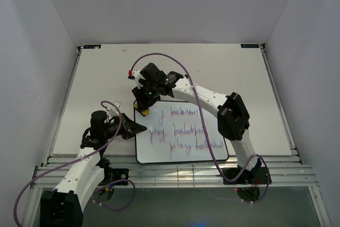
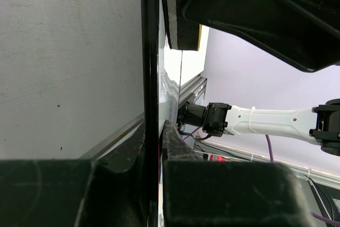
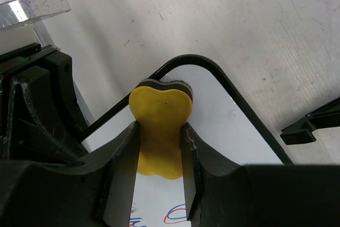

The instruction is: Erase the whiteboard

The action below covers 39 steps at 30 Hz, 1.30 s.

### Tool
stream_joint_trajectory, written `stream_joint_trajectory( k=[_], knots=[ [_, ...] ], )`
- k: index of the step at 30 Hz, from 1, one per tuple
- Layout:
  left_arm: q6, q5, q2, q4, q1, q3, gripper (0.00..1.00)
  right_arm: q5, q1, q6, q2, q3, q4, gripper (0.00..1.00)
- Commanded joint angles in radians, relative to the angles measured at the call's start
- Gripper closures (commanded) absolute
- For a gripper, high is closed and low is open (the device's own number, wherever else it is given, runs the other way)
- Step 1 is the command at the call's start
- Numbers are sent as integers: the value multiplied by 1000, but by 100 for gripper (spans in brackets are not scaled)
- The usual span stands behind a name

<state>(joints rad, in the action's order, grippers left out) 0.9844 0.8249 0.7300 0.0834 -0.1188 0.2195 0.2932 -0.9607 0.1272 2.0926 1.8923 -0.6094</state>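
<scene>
The whiteboard (image 1: 154, 151) is held up off the table at its left edge, near the table's front edge, with three lines of purple-blue handwriting. My right gripper (image 1: 142, 107) is shut on the yellow eraser (image 1: 143, 111) and holds it on the board's far left corner. In the right wrist view the eraser (image 3: 159, 104) sits between the fingers of my right gripper (image 3: 160, 129), its dark felt against the whiteboard (image 3: 228, 126) just inside the rounded corner. My left gripper (image 1: 139, 127) is shut on the board's left edge. In the left wrist view the black frame of the whiteboard (image 2: 150, 51) runs between the fingers of my left gripper (image 2: 154, 150).
A black angled part (image 3: 313, 123) sits just outside the board's frame. The right arm (image 1: 234, 115) arches over the board's right side. White walls enclose the table (image 1: 212, 67). A slatted metal rail (image 1: 175, 171) runs along the front.
</scene>
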Motion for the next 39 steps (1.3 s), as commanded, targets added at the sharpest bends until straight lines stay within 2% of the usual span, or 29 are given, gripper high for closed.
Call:
stream_joint_trajectory(
  k=[1,6,14,21,25,29,35,39],
  knots=[
    [-78,23,-14,24,-10,57,100,-25,-1,5,49,8,-38,78],
    [-81,17,-12,27,-9,55,100,-86,45,17,3,-108,-30,77],
    [-73,-4,-23,29,-10,46,100,-74,167,51,-181,-451,100,76],
    [-50,-27,-44,30,-10,32,100,-48,201,60,-287,-602,154,76],
    [-32,-59,-61,30,-10,18,100,4,177,97,-338,-651,223,77],
    [-12,-96,-72,26,-9,6,100,50,94,137,-370,-674,293,78],
    [20,-121,-67,-16,-10,-14,100,64,-21,160,-375,-644,329,78],
    [45,-132,-64,-51,-10,-35,100,40,-50,160,-378,-644,335,78]
  ],
)
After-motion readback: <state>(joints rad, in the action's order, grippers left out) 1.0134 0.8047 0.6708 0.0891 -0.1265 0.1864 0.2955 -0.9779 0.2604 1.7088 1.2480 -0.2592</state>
